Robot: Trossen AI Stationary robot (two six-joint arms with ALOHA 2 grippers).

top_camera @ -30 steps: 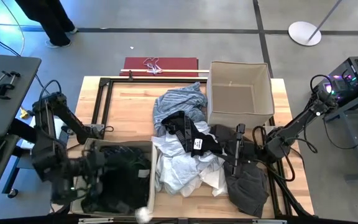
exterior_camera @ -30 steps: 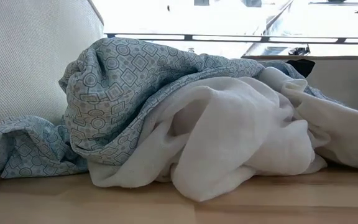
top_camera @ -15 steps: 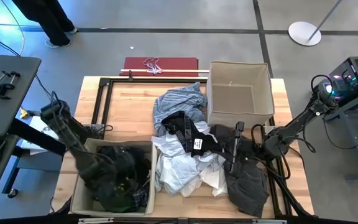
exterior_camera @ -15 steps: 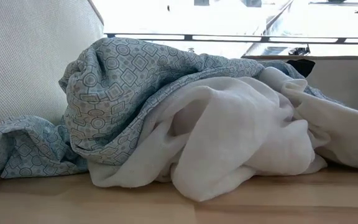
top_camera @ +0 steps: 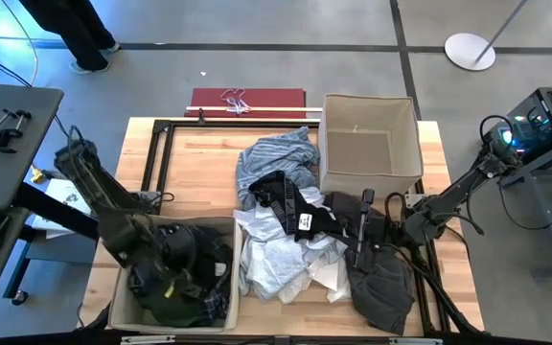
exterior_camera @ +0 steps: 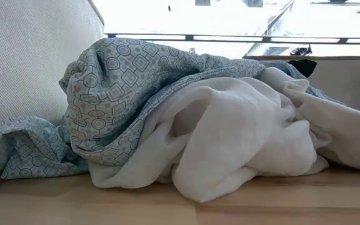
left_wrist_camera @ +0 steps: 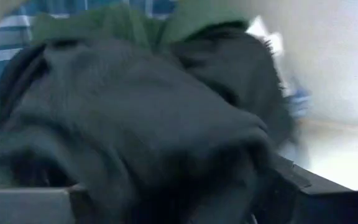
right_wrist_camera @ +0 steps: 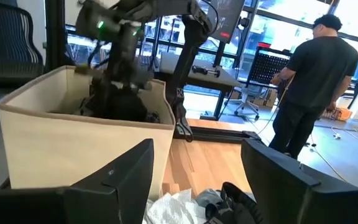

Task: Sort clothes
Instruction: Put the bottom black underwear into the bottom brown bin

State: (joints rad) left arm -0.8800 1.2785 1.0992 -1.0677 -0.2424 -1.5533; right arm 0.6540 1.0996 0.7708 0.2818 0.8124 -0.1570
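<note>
The clothes lie heaped mid-table: a light blue patterned shirt (top_camera: pixel 276 158) (exterior_camera: pixel 136 87), a black piece (top_camera: pixel 290 201) and white pieces (top_camera: pixel 276 259) (exterior_camera: pixel 230 137), with a charcoal grey piece (top_camera: pixel 383 287) at the near right. The near-left beige box (top_camera: pixel 123 307) holds a dark garment (left_wrist_camera: pixel 142 118), a green top (top_camera: pixel 175 305) and plaid cloth (top_camera: pixel 216 305). My left gripper (top_camera: pixel 172 273) (left_wrist_camera: pixel 166 205) points down into this box, open, one finger on each side of the dark garment. My right gripper (top_camera: pixel 362 225) (right_wrist_camera: pixel 197 180) hovers level and open by the pile's right side. My left gripper comes at the dark garment's top (left_wrist_camera: pixel 166 162) from above, slanting down into the box. Blur and the closeness of the cloth keep me from telling whether the open fingers touch it. The garment rests on the other clothes in the box.
An empty beige box (top_camera: pixel 370 144) stands at the far right, its wall (exterior_camera: pixel 24 62) beside the pile. A black frame (top_camera: pixel 156 158) edges the table and a red case (top_camera: pixel 247 99) lies at the far edge. A person (right_wrist_camera: pixel 316 93) stands in the room beyond.
My left gripper has stayed over the box and has sunk toward the clothes in it, rolling as it went. The dark clothes now lie heaped in the box. My right gripper has kept still.
</note>
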